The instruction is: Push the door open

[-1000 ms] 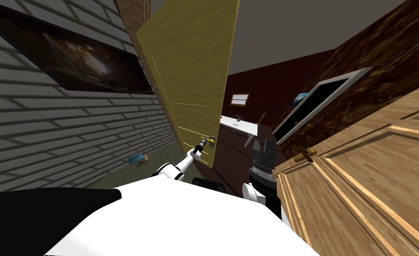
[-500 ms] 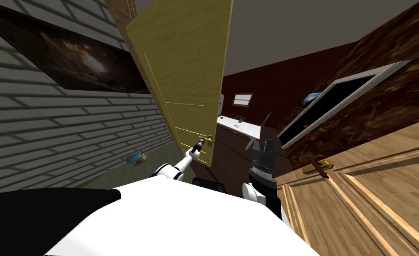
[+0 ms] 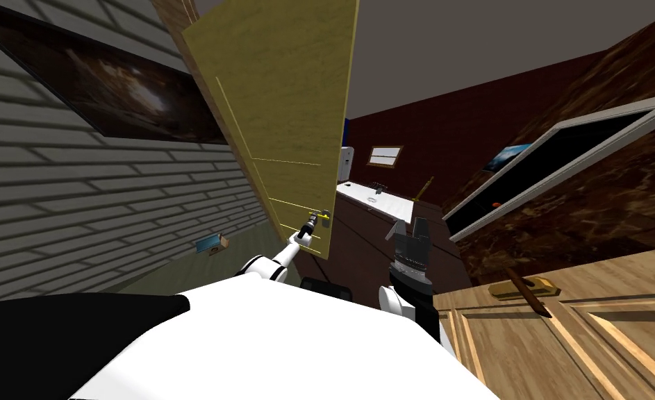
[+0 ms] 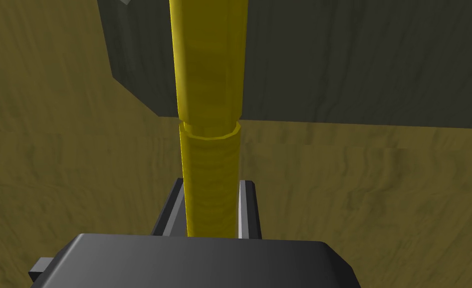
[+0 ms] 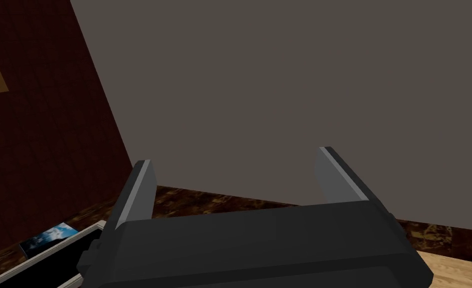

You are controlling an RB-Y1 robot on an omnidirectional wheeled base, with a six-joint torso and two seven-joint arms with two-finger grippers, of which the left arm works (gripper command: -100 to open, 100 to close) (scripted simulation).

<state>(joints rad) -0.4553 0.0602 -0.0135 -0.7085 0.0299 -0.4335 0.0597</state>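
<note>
The yellowish door (image 3: 284,118) stands partly open ahead of me, its free edge toward the middle of the head view. Its yellow lever handle (image 3: 318,216) sits low on that edge. My left gripper (image 3: 311,223) is at the handle, arm stretched forward. In the left wrist view the yellow handle (image 4: 209,150) runs between the two fingers (image 4: 246,207), which press its sides, so my left gripper (image 4: 210,210) is shut on it, with the door face (image 4: 355,190) behind. My right gripper (image 3: 405,230) is raised beside the doorway, and in its wrist view the right gripper (image 5: 234,175) is open and empty.
A grey brick wall with a dark picture (image 3: 103,80) lies to my left. A second wooden door (image 3: 597,340) with a brown handle (image 3: 527,290) is close on my right. Through the doorway are a white counter (image 3: 378,198) and dark red walls. A small blue box (image 3: 210,244) rests on the floor.
The door has swung further open, its free edge moving left and away. My left gripper stayed on the handle and followed it. The view has turned, sliding the wooden door on the right downward.
</note>
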